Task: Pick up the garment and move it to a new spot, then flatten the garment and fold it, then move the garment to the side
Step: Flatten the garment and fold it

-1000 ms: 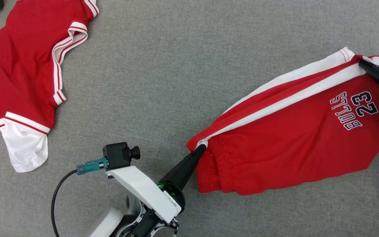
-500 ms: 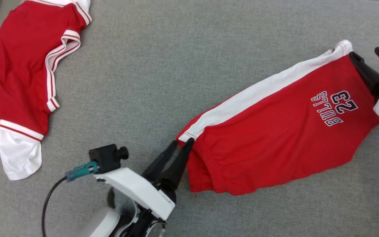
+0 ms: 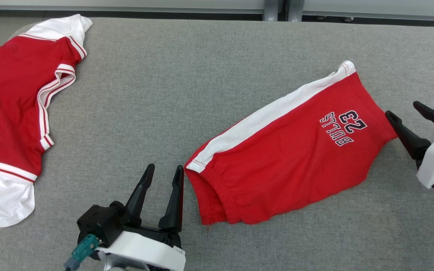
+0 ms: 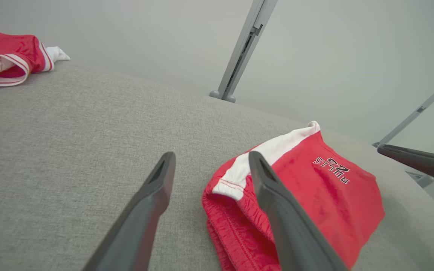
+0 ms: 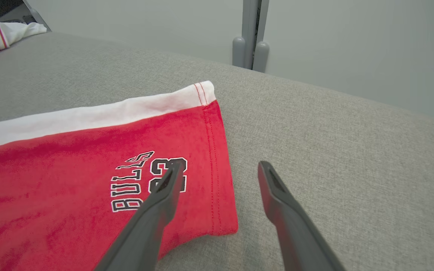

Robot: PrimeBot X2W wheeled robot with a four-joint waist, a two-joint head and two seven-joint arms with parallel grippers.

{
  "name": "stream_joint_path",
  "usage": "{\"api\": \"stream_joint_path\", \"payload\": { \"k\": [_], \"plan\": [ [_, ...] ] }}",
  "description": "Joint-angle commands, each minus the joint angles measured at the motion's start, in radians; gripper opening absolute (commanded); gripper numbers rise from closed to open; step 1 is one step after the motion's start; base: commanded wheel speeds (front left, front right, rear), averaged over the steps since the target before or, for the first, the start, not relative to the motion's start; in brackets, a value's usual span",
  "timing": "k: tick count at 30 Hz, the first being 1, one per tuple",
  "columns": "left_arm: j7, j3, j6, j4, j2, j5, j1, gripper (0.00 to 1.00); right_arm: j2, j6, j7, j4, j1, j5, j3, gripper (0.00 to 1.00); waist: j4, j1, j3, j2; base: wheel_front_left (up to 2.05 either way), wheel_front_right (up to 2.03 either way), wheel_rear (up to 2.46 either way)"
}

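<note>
Left hand [image 3: 165, 167] and right hand [image 3: 402, 108] gape beside shorts [image 3: 285, 158].

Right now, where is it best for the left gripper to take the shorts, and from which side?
Probably the waistband corner where the white stripe ends, coming low from the robot's left. The shorts lie flat and folded, so only edges offer a pinch; this corner's layers sit bunched, and the open left gripper stands right beside it.
</note>
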Motion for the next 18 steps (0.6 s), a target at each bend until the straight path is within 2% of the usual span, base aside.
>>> {"api": "stream_joint_path", "payload": {
  "k": [1,7,13,18],
  "plan": [
    [-0.005,0.013,0.008,-0.008,-0.008,0.041,0.005,1.00,0.007,0.000,0.020,0.003,-0.019,-0.003,-0.002,1.00,0.010,0.0001,0.017,0.0000,0.00,0.00,0.00],
    [-0.005,0.030,-0.035,0.008,-0.078,0.158,0.012,1.00,0.009,0.000,0.138,0.047,-0.108,-0.039,0.019,1.00,0.065,0.0001,0.081,0.0000,0.00,0.00,0.00],
    [-0.005,0.068,-0.086,0.050,-0.144,0.202,0.023,1.00,0.019,0.000,0.226,0.129,-0.173,-0.064,0.035,1.00,0.115,0.0001,0.112,0.0000,0.00,0.00,0.00],
    [-0.005,0.104,-0.122,0.081,-0.179,0.228,0.040,1.00,0.029,0.000,0.283,0.181,-0.167,-0.058,0.051,1.00,0.124,0.0001,0.099,0.0000,0.00,0.00,0.00]
  ]
}}
